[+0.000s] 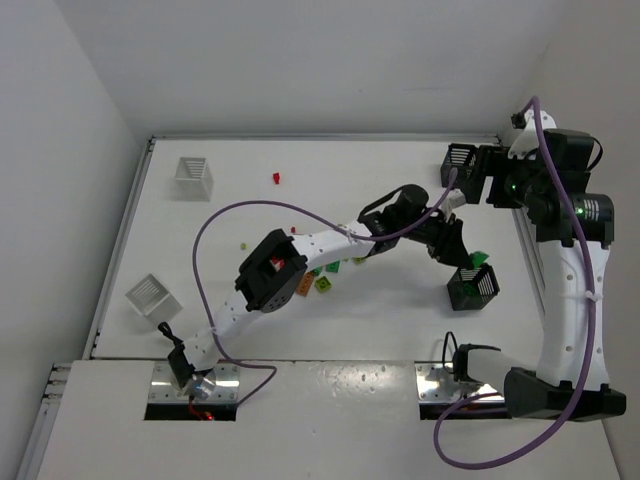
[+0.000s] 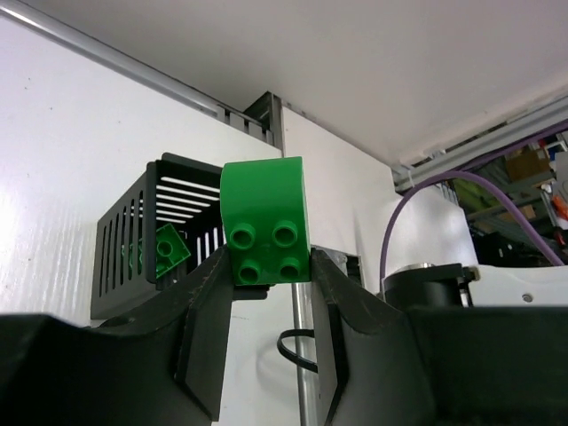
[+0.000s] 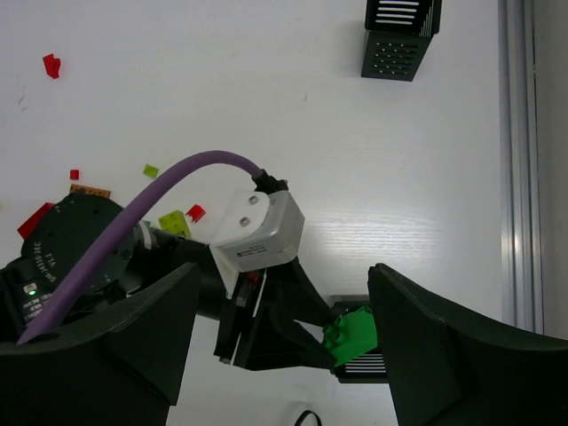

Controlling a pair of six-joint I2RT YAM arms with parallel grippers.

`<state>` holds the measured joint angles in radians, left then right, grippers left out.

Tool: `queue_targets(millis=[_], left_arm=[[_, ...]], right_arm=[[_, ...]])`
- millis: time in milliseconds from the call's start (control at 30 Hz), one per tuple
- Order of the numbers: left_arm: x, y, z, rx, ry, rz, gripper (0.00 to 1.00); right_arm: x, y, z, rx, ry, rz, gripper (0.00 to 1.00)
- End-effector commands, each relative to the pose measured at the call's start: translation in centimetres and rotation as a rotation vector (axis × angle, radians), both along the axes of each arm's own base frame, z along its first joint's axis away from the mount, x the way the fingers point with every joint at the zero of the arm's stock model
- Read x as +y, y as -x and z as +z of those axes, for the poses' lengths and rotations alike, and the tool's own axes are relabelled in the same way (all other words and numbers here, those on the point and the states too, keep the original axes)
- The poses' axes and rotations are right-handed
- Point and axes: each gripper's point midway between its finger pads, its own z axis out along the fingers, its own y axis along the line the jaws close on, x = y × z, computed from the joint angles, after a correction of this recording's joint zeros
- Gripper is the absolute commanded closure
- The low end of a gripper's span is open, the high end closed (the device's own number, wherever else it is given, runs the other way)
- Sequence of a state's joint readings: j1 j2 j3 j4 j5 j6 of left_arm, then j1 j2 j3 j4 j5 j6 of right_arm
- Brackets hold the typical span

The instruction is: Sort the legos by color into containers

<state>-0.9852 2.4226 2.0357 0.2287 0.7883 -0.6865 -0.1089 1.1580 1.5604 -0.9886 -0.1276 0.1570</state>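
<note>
White walls close in a white table [image 1: 400, 190] on three sides, with a metal rail along its 3 o'clock edge. The left gripper [image 2: 271, 259] pinches a bright green plastic lego brick [image 2: 264, 222] between its two black fingers, studs facing the wrist camera, rounded top sticking up above the fingertips. In the overhead view the brick hangs at the 12 o'clock rim of the near black slatted square basket [image 1: 475, 287], which sits toward 4 o'clock on the table. A second green lego [image 2: 169, 252] lies inside that basket.

The right gripper [image 3: 284, 284] hangs high above with its fingers spread wide and nothing between them, looking down on the left arm's wrist. A far black slatted basket [image 1: 459, 159] stands at 2 o'clock on the table, just beside the right arm's wrist in the overhead view.

Two white slatted baskets sit well apart on the other side, one at 10 o'clock [image 1: 193, 177], one at 8 o'clock [image 1: 150, 295]. A small red lego [image 1: 276, 178] lies alone toward 11 o'clock. Loose red, orange and yellow-green legos [image 1: 325, 282] are scattered near the table's middle, partly hidden under the left arm.
</note>
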Motion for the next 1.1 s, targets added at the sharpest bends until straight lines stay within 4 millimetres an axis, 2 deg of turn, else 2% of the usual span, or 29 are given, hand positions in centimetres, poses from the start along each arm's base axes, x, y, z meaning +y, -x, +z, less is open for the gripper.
queue_targets(millis=[0, 33, 100, 233, 467, 533, 600, 633, 700, 767, 800, 833, 867, 900, 933, 967, 1000, 1033, 1067], left_arm=[[-1.4, 0.0, 1.3, -0.058, 0.062, 0.006, 0.72], [-1.7, 0.3, 1.6, -0.069, 0.066, 0.007, 0.72], [-1.9, 0.2, 0.5, -0.07, 0.052, 0.006, 0.7], [-2.4, 1.4, -0.2, -0.069, 0.036, -0.016, 0.65], [-2.3, 1.2, -0.9, -0.08, 0.012, -0.009, 0.4], [-2.3, 1.1, -0.3, -0.086, 0.018, 0.002, 0.35], [-2.2, 1.0, 1.1, -0.099, 0.037, 0.013, 0.35], [-2.2, 1.0, 1.0, -0.095, 0.029, 0.013, 0.35], [-1.6, 0.2, 2.7, -0.115, 0.046, 0.035, 0.35], [0.2, -1.8, 5.0, -0.137, 0.062, 0.076, 0.36], [1.2, -2.8, 4.4, -0.123, 0.031, 0.111, 0.37], [2.2, -3.7, 5.0, -0.124, 0.028, 0.14, 0.37], [3.9, -4.2, 7.9, -0.145, 0.058, 0.163, 0.37], [6.3, -6.6, 6.4, -0.105, 0.008, 0.23, 0.37], [7.9, -7.7, 6.9, -0.104, 0.002, 0.266, 0.37], [11.4, -9.5, 7.8, -0.098, -0.015, 0.342, 0.37], [12.9, -10.3, 9.9, -0.14, 0.004, 0.368, 0.37], [14.9, -10.8, 8.2, -0.132, -0.051, 0.4, 0.37], [16.6, -11.3, 8.0, -0.145, -0.086, 0.428, 0.37]], right_arm=[[0.5, -0.4, 1.4, -0.048, -0.041, 0.0, 0.24], [0.4, -0.6, 1.1, -0.039, -0.042, 0.0, 0.24], [0.4, -0.8, 1.0, -0.04, -0.042, 0.0, 0.24], [0.7, -1.1, 0.9, -0.041, -0.052, 0.015, 0.24], [0.9, -1.4, 1.0, -0.052, -0.071, 0.013, 0.24], [0.9, -1.4, 0.6, -0.042, -0.079, 0.008, 0.24], [1.0, -1.1, 1.5, -0.075, -0.075, 0.009, 0.24], [0.6, -1.5, 1.4, -0.085, -0.072, -0.014, 0.25], [-0.3, -1.3, 2.4, -0.124, -0.048, -0.063, 0.27], [-1.1, -1.4, 3.2, -0.163, -0.022, -0.102, 0.3], [-1.8, -1.2, 3.5, -0.172, -0.002, -0.137, 0.3], [-1.8, -1.4, 3.8, -0.186, -0.001, -0.137, 0.33], [-1.8, -1.6, 3.9, -0.186, -0.001, -0.137, 0.33], [-1.3, -1.9, 4.0, -0.185, -0.016, -0.11, 0.34], [-0.9, -2.7, 2.6, -0.137, -0.023, -0.08, 0.34], [0.3, -3.0, 2.1, -0.11, -0.043, -0.002, 0.37], [0.8, -3.3, 1.4, -0.081, -0.051, 0.037, 0.39], [1.4, -3.7, 0.5, -0.05, -0.064, 0.081, 0.39], [2.3, -4.7, -1.5, 0.011, -0.048, 0.161, 0.42]])
